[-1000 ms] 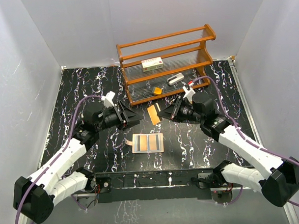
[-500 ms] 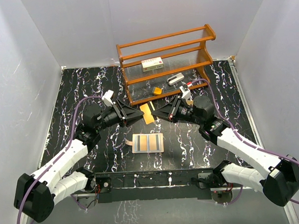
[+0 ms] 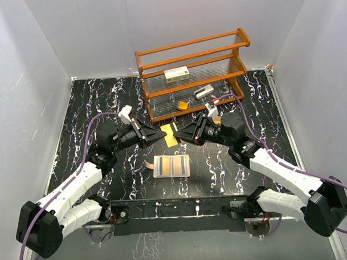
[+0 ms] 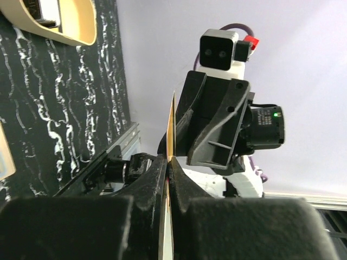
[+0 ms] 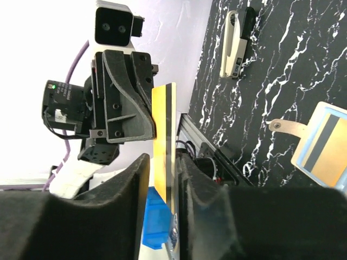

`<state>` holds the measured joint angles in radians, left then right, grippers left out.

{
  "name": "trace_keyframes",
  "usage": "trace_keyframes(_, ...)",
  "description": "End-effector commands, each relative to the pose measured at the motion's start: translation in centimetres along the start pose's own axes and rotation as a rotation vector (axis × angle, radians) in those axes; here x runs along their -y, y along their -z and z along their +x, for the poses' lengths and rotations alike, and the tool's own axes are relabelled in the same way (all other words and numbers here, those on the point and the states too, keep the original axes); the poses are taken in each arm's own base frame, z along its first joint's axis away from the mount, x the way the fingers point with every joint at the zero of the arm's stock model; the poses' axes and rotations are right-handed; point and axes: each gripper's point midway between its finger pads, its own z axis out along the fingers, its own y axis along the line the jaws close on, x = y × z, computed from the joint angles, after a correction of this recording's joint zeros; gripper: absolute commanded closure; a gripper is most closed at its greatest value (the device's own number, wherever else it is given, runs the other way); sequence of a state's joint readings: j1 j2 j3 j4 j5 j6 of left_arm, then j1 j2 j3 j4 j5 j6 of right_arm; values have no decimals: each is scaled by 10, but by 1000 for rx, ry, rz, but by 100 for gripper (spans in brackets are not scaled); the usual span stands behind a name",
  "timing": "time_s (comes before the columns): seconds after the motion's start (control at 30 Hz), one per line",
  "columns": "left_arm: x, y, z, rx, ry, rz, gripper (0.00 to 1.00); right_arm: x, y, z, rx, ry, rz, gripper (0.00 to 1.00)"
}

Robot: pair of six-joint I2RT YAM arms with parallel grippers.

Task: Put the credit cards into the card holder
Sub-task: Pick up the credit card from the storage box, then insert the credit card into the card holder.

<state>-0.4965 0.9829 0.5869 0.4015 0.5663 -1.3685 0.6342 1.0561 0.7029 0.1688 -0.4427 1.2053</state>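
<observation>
An orange-yellow credit card [image 3: 170,133] hangs in the air between both grippers, above the table. My left gripper [image 3: 164,132] is shut on its edge; in the left wrist view the card [image 4: 172,122] shows edge-on, pinched at my left gripper's [image 4: 169,162] tips. My right gripper [image 3: 179,134] faces it from the right. In the right wrist view its jaws stand apart around the card [image 5: 162,135], with a gap beside the left finger of my right gripper [image 5: 164,161]. The card holder [image 3: 171,165] lies open on the table below, striped pockets up, also visible as the card holder [image 5: 324,145].
A wooden rack [image 3: 194,66] stands at the back with a white box [image 3: 176,74], a small orange block [image 3: 183,105] and a grey-white stapler-like object [image 3: 203,92]. A beige-rimmed tray [image 4: 81,27] shows in the left wrist view.
Both grippers have closed in on each other. The left gripper has shut on the card that the right gripper carried, and the right gripper's jaws have parted.
</observation>
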Motion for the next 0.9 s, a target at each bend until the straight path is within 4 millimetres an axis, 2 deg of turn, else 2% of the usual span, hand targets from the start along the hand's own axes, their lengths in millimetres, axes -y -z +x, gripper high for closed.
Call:
trace_keyframes(0.0,-7,6,5,-13,-62,-53,100,-2,1,-2,17,46,11,69)
trace_keyframes(0.13,-24,10,6,-30,-127,-145,100,10,4,-6,30,101,95,58)
trace_keyframes(0.27,-50,12,8,-67,-187,-261,100,35,12,-13,63,144,240,54)
trace_keyframes(0.37,-76,12,13,-131,-176,-354,100,60,19,-15,79,163,359,55)
trace_keyframes(0.57,-112,8,24,-252,-158,-446,100,106,22,-5,13,183,509,60)
trace_keyframes(0.77,-138,6,31,-332,-150,-499,100,150,17,10,-63,164,617,65)
trace_keyframes(0.87,-148,7,33,-359,-159,-520,100,165,13,16,-110,189,645,65)
